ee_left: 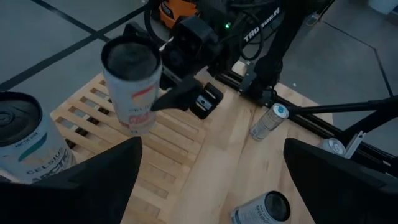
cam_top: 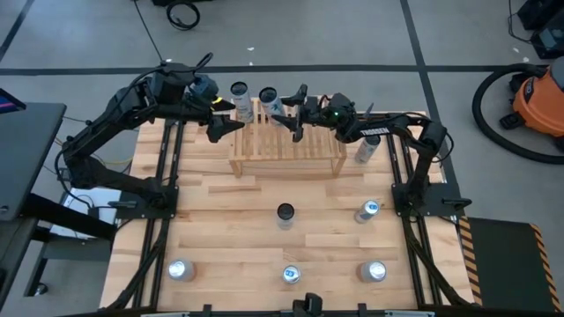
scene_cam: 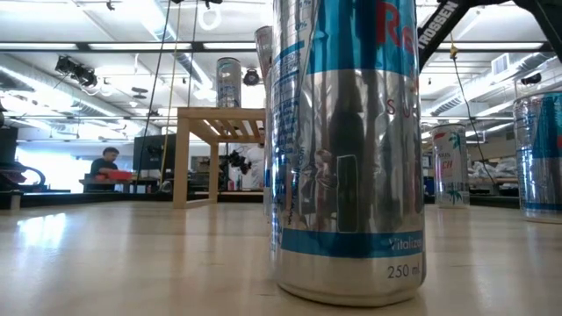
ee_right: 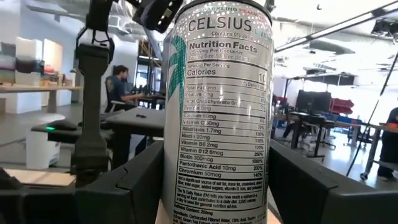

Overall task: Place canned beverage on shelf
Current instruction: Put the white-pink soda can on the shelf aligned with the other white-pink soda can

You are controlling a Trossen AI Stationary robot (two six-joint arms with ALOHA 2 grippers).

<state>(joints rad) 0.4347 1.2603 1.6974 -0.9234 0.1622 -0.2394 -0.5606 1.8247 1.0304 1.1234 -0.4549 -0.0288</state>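
The shelf [cam_top: 286, 145], a low light-wood slatted stand, sits at the table's far middle. A silver Celsius can [cam_top: 239, 91] stands on its far left end. A second can [cam_top: 269, 95] stands upright just to the right of it, over the slats, with my right gripper [cam_top: 280, 107] shut on it. In the right wrist view this can [ee_right: 217, 93] fills the space between the fingers. My left gripper [cam_top: 225, 123] hangs open above the shelf's left end, touching nothing. My right gripper pinches the can's side wall [ee_right: 186, 174] between its two fingers [ee_right: 127, 183], on the can's lower half. The fingers come roughly level from the table's right side. The can stays upright; whether its base [ee_left: 134, 127] rests on the slats I cannot tell.
Several more cans stand on the table: one with a dark top [cam_top: 285, 212] at the centre, one [cam_top: 367, 210] to the right, three along the near edge [cam_top: 291, 275]. Another [cam_top: 364, 150] stands beside the right arm. An orange vacuum [cam_top: 538, 97] sits on the floor to the right.
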